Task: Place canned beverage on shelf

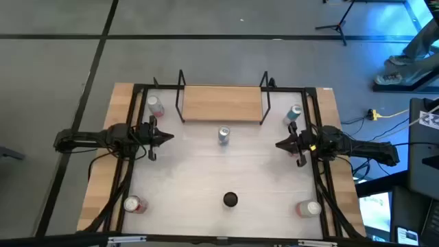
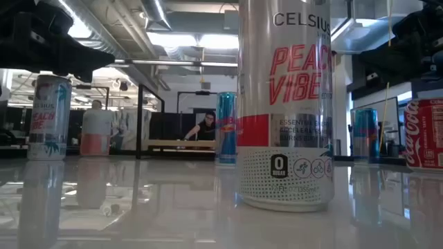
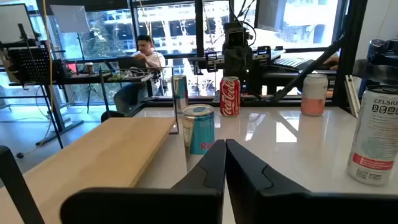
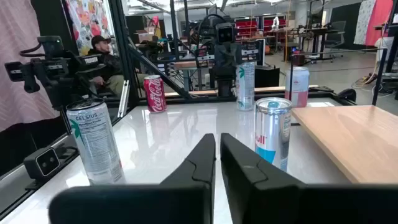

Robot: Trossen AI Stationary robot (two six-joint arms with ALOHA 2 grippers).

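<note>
- High view: shelf point(image 1: 222, 102) at table's far middle, board bare. Blue can point(image 1: 223, 135) upright just near of it, touching nothing. Left gripper point(image 1: 167, 136) at left, right gripper point(image 1: 280, 145) at right, tips facing inward, fingers together, nothing held. Further cans at the four corners.
- Low view: Celsius can point(image 2: 285, 104) looms close; blue can point(image 2: 226, 127) behind it.
- Left wrist view: fingers point(image 3: 245, 168) pressed together; blue can point(image 3: 199, 129) beside shelf board point(image 3: 99, 155).
- Right wrist view: fingers point(image 4: 199, 163) closed; blue can point(image 4: 273, 132) ahead.
</note>
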